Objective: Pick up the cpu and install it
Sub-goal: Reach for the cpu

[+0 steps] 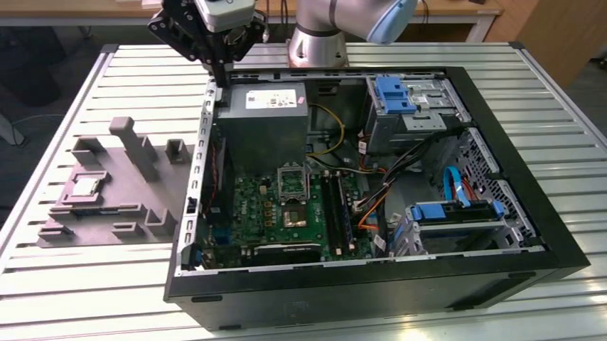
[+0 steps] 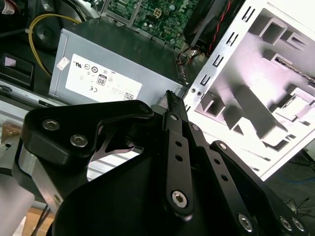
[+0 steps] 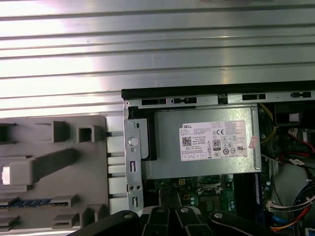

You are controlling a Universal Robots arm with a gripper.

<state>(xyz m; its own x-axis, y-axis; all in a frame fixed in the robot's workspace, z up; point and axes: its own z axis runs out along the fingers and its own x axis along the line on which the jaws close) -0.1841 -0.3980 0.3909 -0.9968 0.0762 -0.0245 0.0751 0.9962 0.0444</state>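
Note:
The cpu is a small pale square chip lying flat in a recess of the grey holder tray, at the exterior view's left of the open computer case. My gripper hangs above the case's far left corner, well away from the cpu, its fingers pressed together and holding nothing. Its black fingers point toward the case edge beside the power supply. The silver socket sits on the green motherboard inside the case. The first wrist view has the gripper over the motherboard's edge.
The black case lies open on a slatted metal table. Inside it are the grey power supply, drive cages with blue clips and loose cables. A tall post rises from the tray. The arm's base stands behind the case.

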